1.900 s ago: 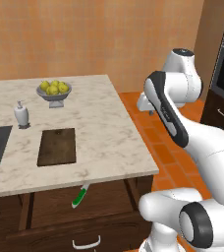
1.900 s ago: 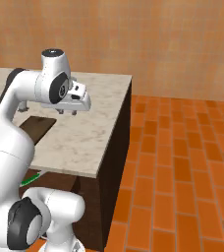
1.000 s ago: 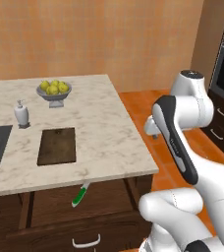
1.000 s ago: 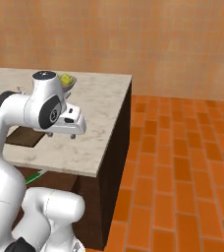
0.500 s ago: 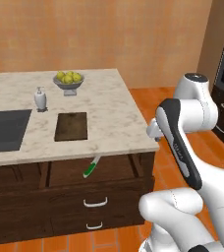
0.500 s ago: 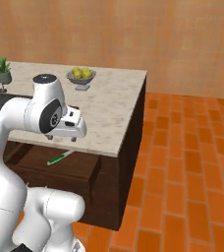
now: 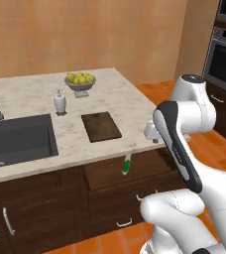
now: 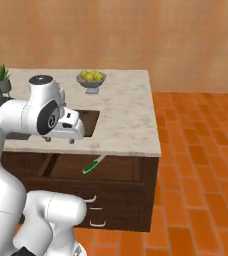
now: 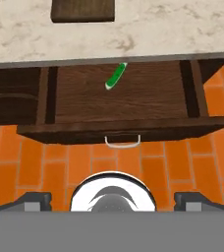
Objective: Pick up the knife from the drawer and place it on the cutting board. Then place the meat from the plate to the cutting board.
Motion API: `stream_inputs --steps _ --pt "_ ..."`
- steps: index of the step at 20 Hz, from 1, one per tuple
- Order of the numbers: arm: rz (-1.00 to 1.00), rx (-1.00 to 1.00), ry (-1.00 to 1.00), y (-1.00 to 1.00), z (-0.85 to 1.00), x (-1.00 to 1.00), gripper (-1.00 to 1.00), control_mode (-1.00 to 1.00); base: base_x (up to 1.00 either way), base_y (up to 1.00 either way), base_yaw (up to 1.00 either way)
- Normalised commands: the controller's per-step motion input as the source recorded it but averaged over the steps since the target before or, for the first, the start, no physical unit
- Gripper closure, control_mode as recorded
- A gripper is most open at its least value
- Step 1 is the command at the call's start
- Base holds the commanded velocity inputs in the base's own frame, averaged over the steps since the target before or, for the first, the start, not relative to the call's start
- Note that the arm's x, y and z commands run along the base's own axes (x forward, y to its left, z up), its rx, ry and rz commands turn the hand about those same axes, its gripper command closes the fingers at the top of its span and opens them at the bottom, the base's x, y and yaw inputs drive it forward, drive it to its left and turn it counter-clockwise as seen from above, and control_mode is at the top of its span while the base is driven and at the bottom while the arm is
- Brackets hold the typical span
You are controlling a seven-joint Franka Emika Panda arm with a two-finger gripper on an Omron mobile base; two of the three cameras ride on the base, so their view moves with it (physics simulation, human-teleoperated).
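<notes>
While the gripper (image 8: pixel 59 139) hangs above the drawer (image 9: pixel 121 101) (jaws apart), it holds nothing.

we see the drawer (image 9: pixel 124 106) pulled out from under the table (image 7: pixel 130 106), with the knife (image 9: pixel 116 76) lying in it near the back. on the table just behind the drawer lies the cutting board (image 7: pixel 101 126); the sink (image 7: pixel 18 141) is to its left, a bowl of fruit (image 7: pixel 80 82) farther back. the hand (image 8: pixel 59 139) hangs above the drawer, well apart from the knife.
</notes>
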Motion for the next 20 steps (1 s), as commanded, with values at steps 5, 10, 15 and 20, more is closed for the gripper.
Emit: stream_inputs --steps 5,10,15,20 --pt "0.0 0.0 0.0 0.0 0.0 0.0 -1.0 1.0 -0.01 1.0 -0.38" --pt "0.0 0.0 0.0 0.0 0.0 0.0 -1.0 1.0 0.13 1.0 -0.4" --pt "0.0 0.0 0.0 0.0 0.0 0.0 -1.0 1.0 0.52 1.0 -0.42" --pt "0.0 0.0 0.0 0.0 0.0 0.0 -1.0 1.0 0.63 0.93 -0.42"
